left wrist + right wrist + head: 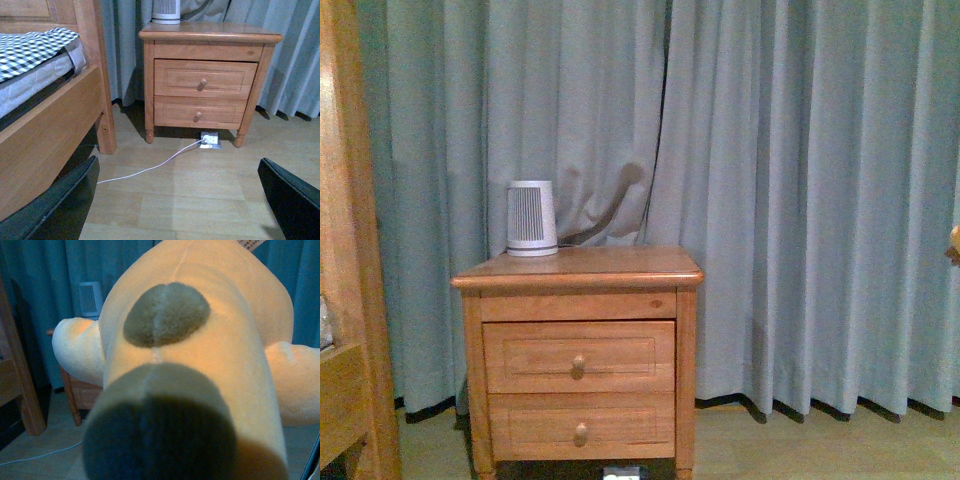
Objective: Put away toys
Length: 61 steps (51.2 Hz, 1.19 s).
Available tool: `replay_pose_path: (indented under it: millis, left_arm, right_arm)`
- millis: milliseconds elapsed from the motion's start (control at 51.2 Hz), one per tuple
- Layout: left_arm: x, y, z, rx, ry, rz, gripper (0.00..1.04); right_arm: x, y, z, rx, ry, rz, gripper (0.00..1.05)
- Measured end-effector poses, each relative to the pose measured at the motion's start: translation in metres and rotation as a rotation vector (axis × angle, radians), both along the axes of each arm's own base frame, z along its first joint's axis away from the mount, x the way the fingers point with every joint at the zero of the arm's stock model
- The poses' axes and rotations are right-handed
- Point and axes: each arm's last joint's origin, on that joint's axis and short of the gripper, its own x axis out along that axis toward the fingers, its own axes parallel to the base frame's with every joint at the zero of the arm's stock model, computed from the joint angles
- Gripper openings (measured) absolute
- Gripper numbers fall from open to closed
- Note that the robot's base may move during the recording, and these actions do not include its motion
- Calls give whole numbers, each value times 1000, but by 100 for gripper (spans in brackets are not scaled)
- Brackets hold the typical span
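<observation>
Front faces nightstand (578, 330) head-on, left wrist low, right wrist near plush (200, 355)

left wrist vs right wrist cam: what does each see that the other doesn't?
Left wrist only: the bed's checked sheet, a socket block on the floor under the nightstand, and the left hand, open and empty. Right wrist only: the orange-yellow plush toy with dark patches, filling most of the frame; whether it is gripped can't be seen. Both: nightstand, white device on it, curtain, white cable on the floor.
</observation>
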Motion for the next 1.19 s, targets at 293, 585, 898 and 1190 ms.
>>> replay_pose_path:
  millis: [293,585,898,1190]
  left_arm:
    - [0,0,0,0,0,0,98]
    - [0,0,0,0,0,0,98]
    - [0,0,0,0,0,0,98]
    - [0,0,0,0,0,0,98]
  right_arm:
    - [0,0,0,1,0,-1,11]
    - [0,0,0,0,0,0,11]
    - [0,0,0,0,0,0,11]
    - [0,0,0,0,0,0,11]
